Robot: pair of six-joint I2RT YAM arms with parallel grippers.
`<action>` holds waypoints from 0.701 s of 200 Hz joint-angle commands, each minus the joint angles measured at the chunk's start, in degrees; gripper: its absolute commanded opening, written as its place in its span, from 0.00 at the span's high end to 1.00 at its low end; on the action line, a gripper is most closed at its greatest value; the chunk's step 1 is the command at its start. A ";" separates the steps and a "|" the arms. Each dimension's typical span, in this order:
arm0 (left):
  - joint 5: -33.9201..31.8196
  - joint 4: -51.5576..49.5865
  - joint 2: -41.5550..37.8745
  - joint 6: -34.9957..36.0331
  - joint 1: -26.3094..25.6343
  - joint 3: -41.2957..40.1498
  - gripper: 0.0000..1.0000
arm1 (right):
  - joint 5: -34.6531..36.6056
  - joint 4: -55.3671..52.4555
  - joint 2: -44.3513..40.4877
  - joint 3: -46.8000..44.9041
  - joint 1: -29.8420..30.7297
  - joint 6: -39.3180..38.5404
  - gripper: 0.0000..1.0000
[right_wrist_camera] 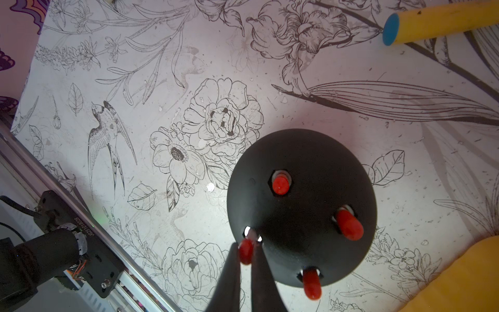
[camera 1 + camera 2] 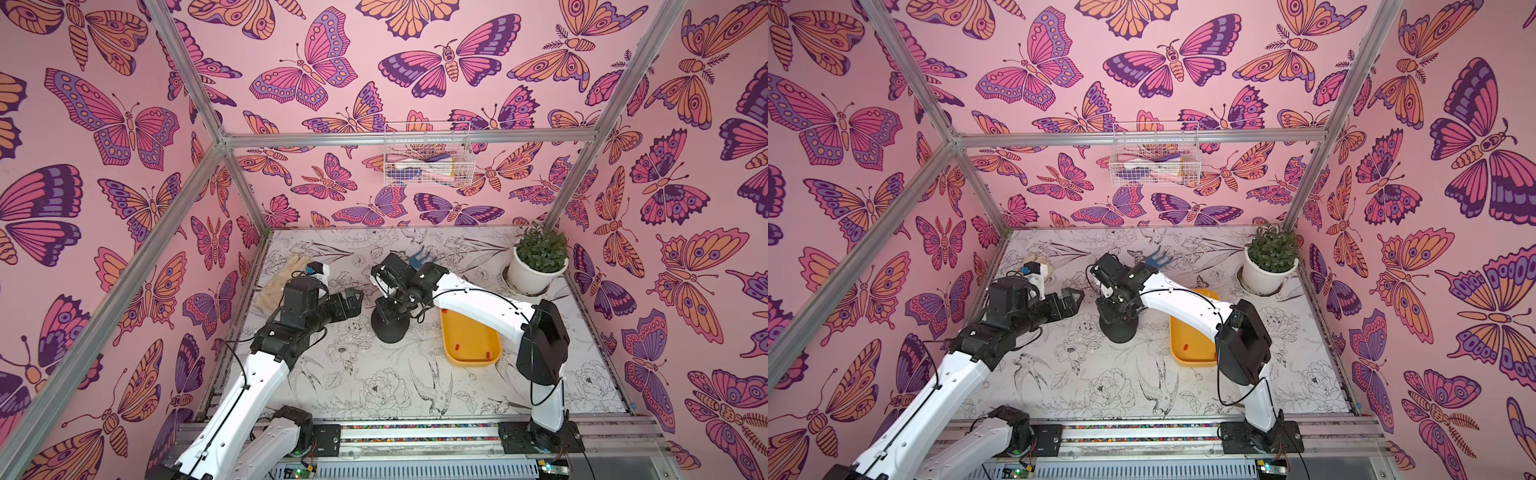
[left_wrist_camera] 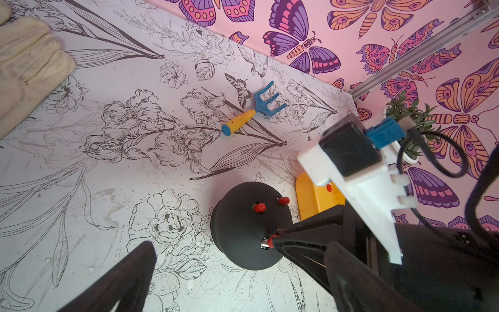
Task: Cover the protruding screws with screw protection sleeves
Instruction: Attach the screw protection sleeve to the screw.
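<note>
A black dome stands mid-table with the protruding screws on top. Three of them wear red screw protection sleeves. My right gripper is directly above the dome, shut on another red sleeve. That sleeve sits at the tip of a silvery screw near the dome's edge. My left gripper hovers just left of the dome, open and empty. More sleeves lie in the yellow tray.
The yellow tray sits right of the dome, partly under my right arm. A blue and yellow toy rake lies behind the dome. A beige glove lies back left, a potted plant back right. A wire basket hangs on the back wall.
</note>
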 commanded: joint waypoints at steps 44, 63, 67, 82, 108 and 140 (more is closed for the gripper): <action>-0.47 0.36 -1.08 0.12 0.34 -1.16 0.00 | -0.78 -0.51 0.02 -1.48 1.00 0.67 0.89; -0.46 0.34 -1.16 0.16 0.34 -1.16 0.00 | -0.72 -0.45 -0.06 -1.66 1.00 0.74 0.89; -0.42 0.35 -1.10 0.12 0.34 -1.16 0.00 | -0.72 -0.42 -0.19 -1.67 1.00 0.71 0.89; -0.51 0.35 -1.15 0.18 0.34 -1.16 0.00 | -0.67 -0.33 -0.24 -1.84 1.00 0.86 0.89; -0.51 0.35 -1.14 0.21 0.32 -1.16 0.00 | -0.48 -0.24 -0.24 -2.02 1.04 0.85 0.89; -0.51 0.35 -1.15 0.25 0.33 -1.16 0.00 | -0.44 -0.24 -0.32 -2.02 1.01 0.86 0.89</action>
